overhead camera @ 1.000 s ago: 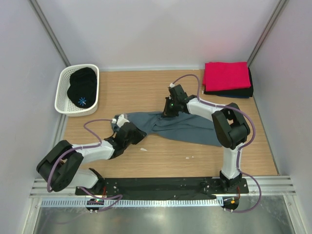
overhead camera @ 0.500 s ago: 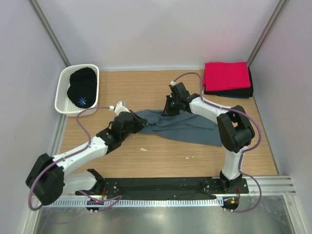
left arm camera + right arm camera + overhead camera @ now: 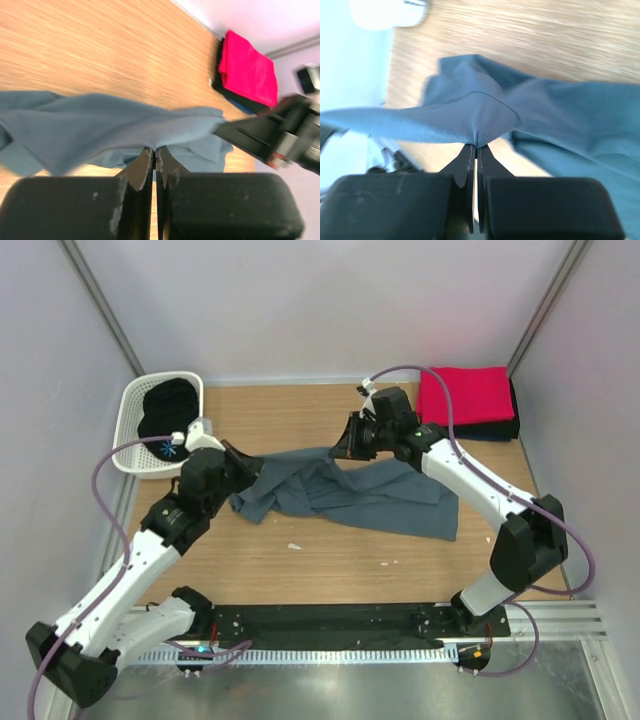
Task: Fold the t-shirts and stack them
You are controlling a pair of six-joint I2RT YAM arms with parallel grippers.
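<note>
- Two grips: left hand (image 3: 236,466) and right hand (image 3: 343,448) each clench the slate t-shirt (image 3: 380,498) edge, lifting it.
- Red t-shirt (image 3: 462,392) lies folded at 1 o'clock on the bench (image 3: 300,570).

The blue-grey t-shirt (image 3: 370,495) is stretched sideways just right of the white basket (image 3: 130,455), crumpled, its upper edge pulled up taut and the rest trailing flat. A black t-shirt (image 3: 165,405) with a pale blue star print sits bunched inside the basket. Far right of the basket, a red t-shirt (image 3: 463,395) lies folded flat atop folded dark t-shirts (image 3: 500,428).
</note>
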